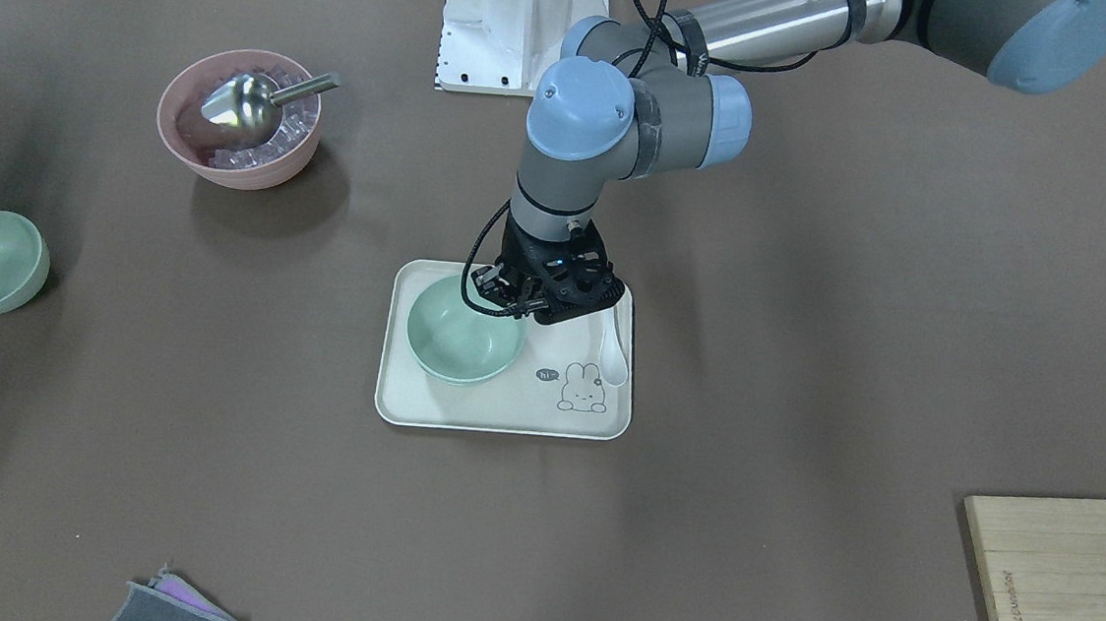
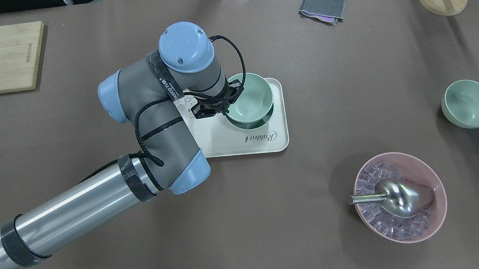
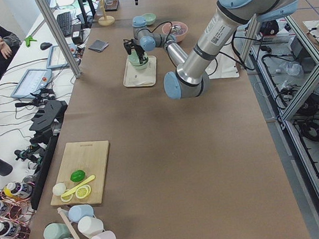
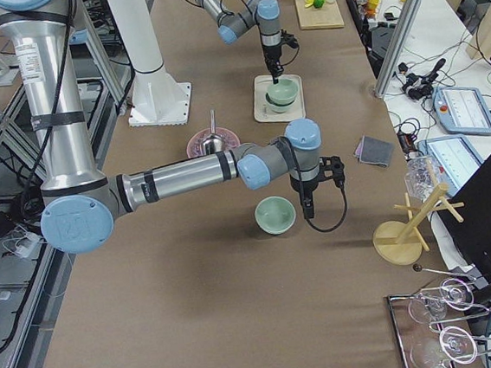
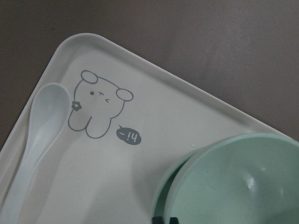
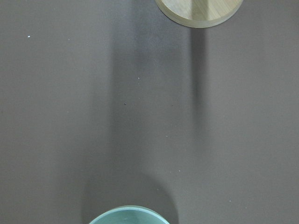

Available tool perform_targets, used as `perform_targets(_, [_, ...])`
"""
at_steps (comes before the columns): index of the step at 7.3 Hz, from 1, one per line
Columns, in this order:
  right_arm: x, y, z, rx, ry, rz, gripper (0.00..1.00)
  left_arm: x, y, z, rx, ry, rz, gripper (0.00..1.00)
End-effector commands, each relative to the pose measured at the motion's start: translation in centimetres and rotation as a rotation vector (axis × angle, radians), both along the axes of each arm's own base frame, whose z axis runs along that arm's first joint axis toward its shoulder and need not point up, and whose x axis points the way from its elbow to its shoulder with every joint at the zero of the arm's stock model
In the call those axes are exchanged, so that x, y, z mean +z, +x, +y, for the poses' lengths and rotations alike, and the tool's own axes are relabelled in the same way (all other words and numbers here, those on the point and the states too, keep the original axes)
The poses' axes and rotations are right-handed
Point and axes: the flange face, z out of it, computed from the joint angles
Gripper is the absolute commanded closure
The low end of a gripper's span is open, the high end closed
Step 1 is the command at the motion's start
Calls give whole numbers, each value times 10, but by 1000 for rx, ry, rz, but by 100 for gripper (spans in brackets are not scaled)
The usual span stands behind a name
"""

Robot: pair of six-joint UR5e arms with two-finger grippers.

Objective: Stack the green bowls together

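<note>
Obs: left gripper (image 1: 514,301) clamped on rim of raised green bowl (image 2: 249,97), over second green bowl (image 2: 251,125) on tray (image 1: 506,410), slightly off-centre. You'd centre it, then lower. Also third green bowl (image 2: 469,104): on table (image 2: 349,72), well apart.

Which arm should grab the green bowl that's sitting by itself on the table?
Right. The right hand hangs just beside the lone green bowl, while the left hand is over at the tray, gripping the rim of a second green bowl.
</note>
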Motion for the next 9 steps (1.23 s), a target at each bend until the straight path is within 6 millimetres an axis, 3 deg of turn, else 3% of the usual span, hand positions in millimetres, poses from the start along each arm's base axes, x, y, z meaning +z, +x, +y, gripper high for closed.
perform_targets(1, [0,0,0,0,-1,0,0,1,1,-1,8,8,-4,100])
perform_targets(9, [0,0,0,1,0,0,0,4,10,9,25,7,-5,100])
